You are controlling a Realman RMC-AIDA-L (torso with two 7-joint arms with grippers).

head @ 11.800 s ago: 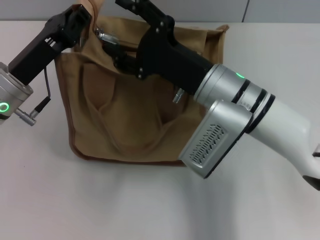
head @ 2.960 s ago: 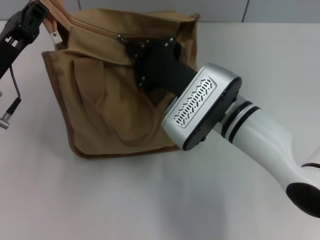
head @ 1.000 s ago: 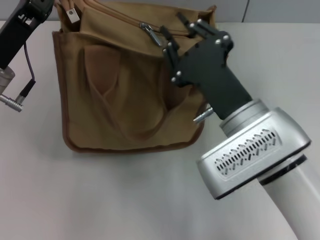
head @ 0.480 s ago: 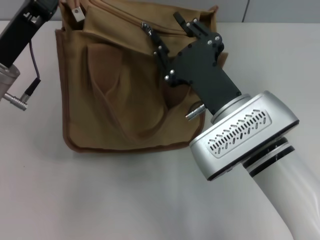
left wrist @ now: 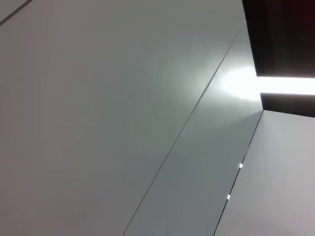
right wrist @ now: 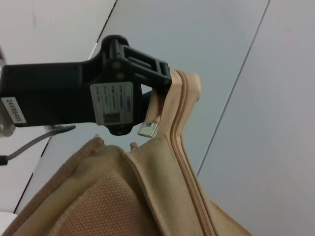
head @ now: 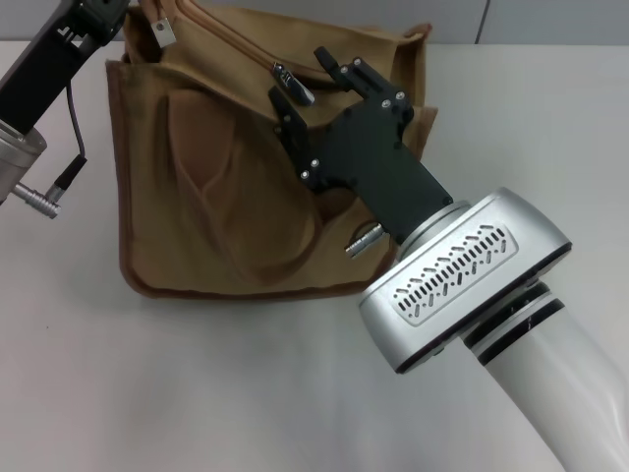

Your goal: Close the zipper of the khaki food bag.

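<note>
Bag corner is being pinched shut-jawed by left gripper; right gripper, jaws apart, is being lined up on slider; gripping comes next.

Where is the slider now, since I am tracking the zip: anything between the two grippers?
In the head view, the silver slider sits on the bag top between the left gripper and the right gripper.

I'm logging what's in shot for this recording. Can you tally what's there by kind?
Khaki food bag: 1
Zipper: 1
Grippers: 2, the left gripper at the bag's end, the right gripper at the slider
Table: 1
Total: 5
</note>
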